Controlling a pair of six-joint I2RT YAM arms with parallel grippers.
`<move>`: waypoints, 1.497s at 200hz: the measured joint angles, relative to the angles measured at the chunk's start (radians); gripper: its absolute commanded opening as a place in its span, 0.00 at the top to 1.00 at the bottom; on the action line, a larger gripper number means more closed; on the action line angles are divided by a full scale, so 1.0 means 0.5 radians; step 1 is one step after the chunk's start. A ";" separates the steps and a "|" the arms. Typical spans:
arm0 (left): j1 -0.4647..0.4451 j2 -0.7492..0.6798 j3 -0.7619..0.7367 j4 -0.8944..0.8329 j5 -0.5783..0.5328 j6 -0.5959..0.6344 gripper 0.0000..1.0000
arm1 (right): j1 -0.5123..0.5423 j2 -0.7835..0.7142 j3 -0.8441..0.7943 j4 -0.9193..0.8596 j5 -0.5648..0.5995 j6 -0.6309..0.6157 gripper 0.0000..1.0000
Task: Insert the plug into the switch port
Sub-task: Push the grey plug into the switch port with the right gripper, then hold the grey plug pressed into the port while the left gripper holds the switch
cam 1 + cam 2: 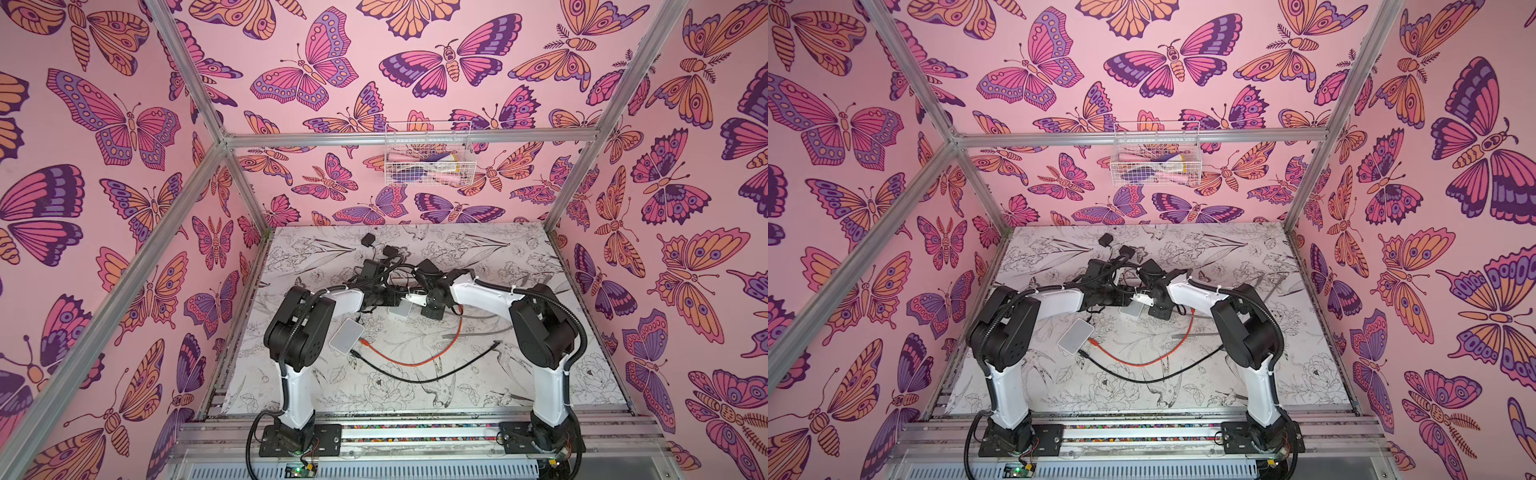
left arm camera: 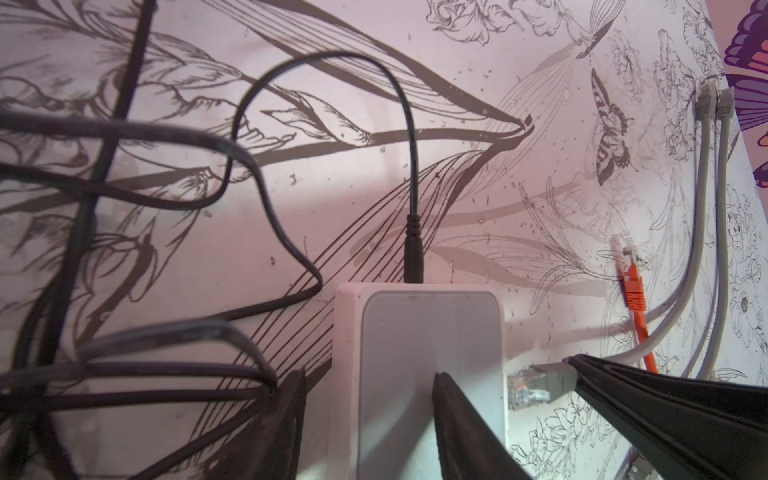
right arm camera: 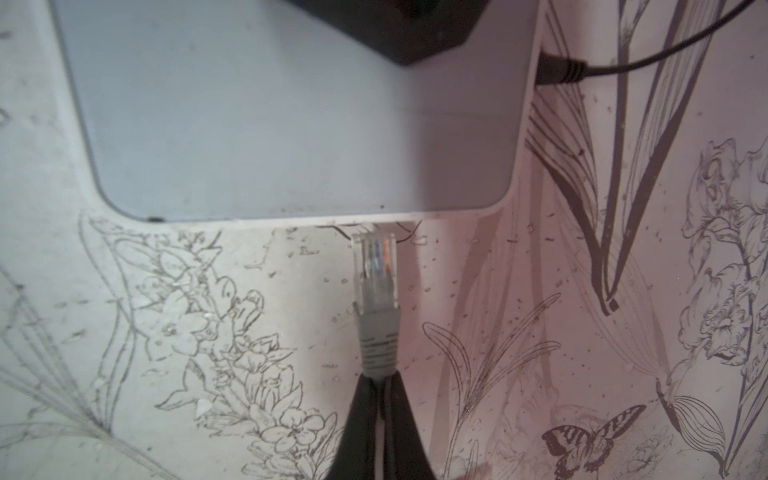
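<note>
Grey plug [image 3: 376,274] just beside white switch [image 3: 291,124]; gap plain from right wrist

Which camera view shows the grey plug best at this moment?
The right wrist view: the grey plug sits mid-frame, sharp, its tip at the switch edge. The left wrist view shows it smaller, side-on. In both top views it is too small to make out.
</note>
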 measured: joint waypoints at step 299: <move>0.047 0.009 -0.028 0.077 0.118 -0.014 0.49 | 0.004 0.043 -0.010 0.104 0.069 0.052 1.00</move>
